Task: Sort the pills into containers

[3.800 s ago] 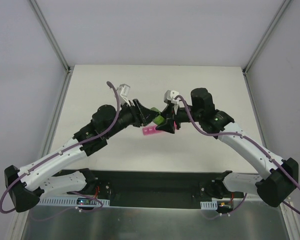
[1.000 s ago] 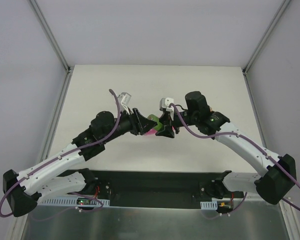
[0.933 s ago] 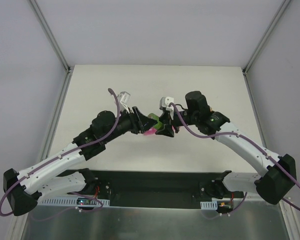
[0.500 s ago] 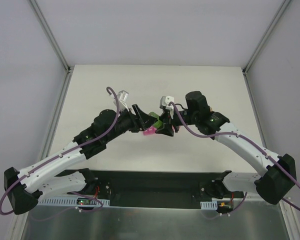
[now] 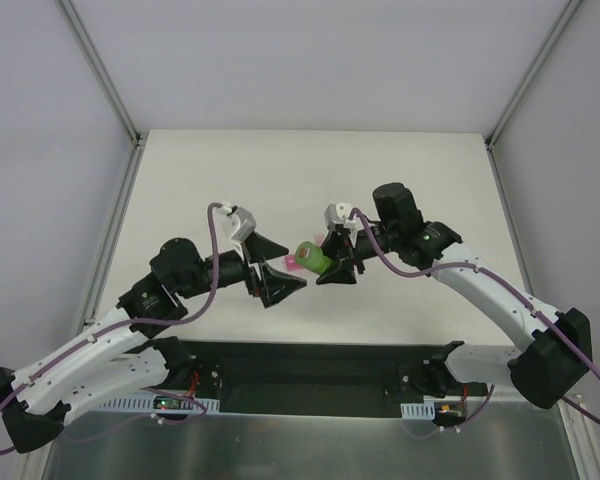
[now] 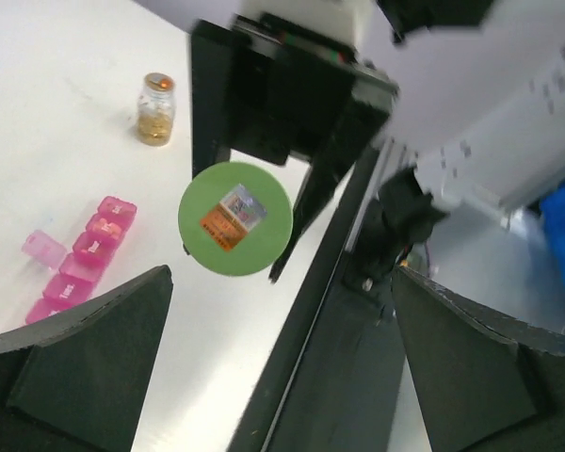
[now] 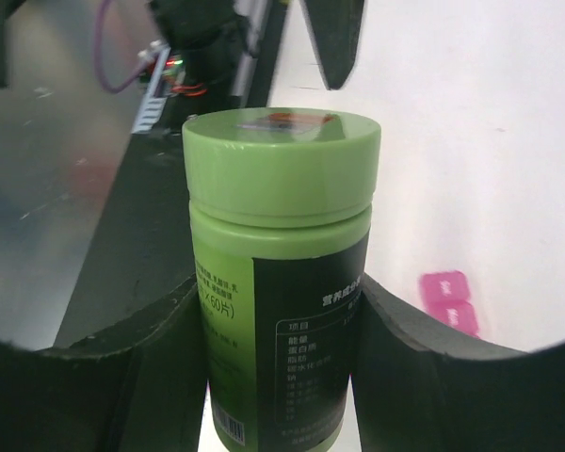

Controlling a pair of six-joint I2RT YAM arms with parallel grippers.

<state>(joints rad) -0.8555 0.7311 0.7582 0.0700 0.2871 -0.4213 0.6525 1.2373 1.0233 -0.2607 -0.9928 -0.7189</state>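
My right gripper (image 5: 325, 264) is shut on a green pill bottle (image 5: 312, 258) and holds it above the table, lid pointing left. In the right wrist view the bottle (image 7: 278, 311) sits between both fingers (image 7: 410, 358) with its lid on. My left gripper (image 5: 285, 270) stands open just left of the bottle, apart from it. The left wrist view faces the green lid (image 6: 235, 218), and nothing lies between the left gripper's (image 6: 282, 377) wide jaws. The pink containers (image 6: 80, 264) lie on the table under the bottle, one lid flipped open. The pills are hidden.
A small glass vial (image 6: 155, 108) with amber contents stands on the white table (image 5: 380, 170) beyond the pink strip. The dark base plate (image 5: 310, 365) runs along the table's near edge. Frame posts (image 5: 100, 70) stand at the back corners.
My left gripper has opened wide and drawn back to the left, away from the bottle's lid. The right gripper keeps the bottle in nearly the same place.
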